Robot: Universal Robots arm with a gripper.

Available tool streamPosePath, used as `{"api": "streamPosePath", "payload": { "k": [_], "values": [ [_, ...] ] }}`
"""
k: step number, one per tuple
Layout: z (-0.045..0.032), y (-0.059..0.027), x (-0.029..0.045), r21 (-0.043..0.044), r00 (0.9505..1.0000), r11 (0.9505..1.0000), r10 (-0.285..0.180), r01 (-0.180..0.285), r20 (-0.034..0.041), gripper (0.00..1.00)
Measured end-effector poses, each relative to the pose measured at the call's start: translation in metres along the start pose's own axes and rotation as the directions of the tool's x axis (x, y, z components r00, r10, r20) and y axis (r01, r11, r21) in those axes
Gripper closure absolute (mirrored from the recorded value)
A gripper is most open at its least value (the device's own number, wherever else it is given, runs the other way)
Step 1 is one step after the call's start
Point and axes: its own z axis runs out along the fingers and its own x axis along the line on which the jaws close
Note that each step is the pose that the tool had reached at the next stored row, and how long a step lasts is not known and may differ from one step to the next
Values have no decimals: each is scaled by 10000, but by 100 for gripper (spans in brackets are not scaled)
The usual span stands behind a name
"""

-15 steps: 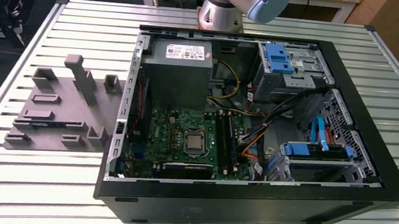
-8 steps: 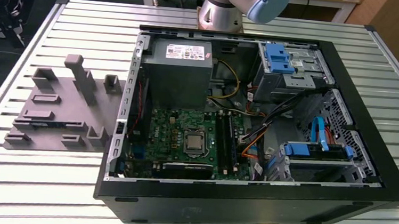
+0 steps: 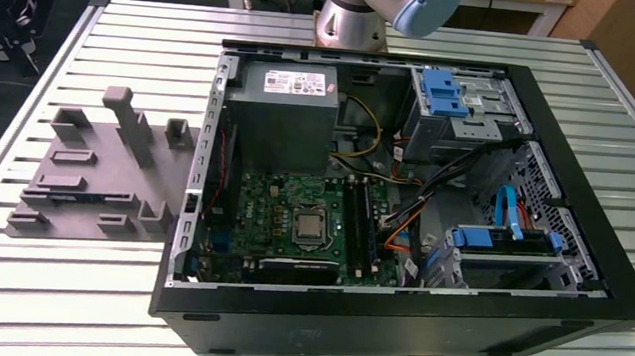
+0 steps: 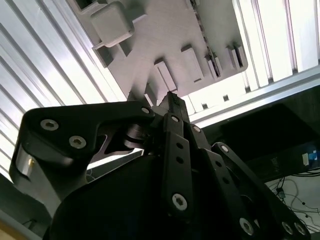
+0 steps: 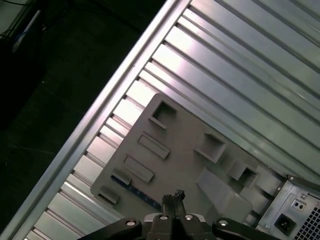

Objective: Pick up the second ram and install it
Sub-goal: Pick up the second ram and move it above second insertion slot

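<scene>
Gripper (image 5: 175,196) hangs above the grey fixture plate (image 5: 190,150), its fingers pressed together with nothing between them. The 2nd ram (image 5: 134,189) lies along the plate's edge, apart from the fingertips.

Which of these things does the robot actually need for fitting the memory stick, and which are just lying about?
Needed: hand; second ram, lying in the grey fixture plate; motherboard slot rails.
Just there: power supply; blue drive bracket; cables; slatted table.
</scene>
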Motion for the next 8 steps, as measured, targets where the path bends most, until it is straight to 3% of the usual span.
{"api": "streamPosePath", "payload": {
  "k": [8],
  "values": [
    [0,-1,1,-12,9985,9985,-549,549,-12,89]
  ]
}}
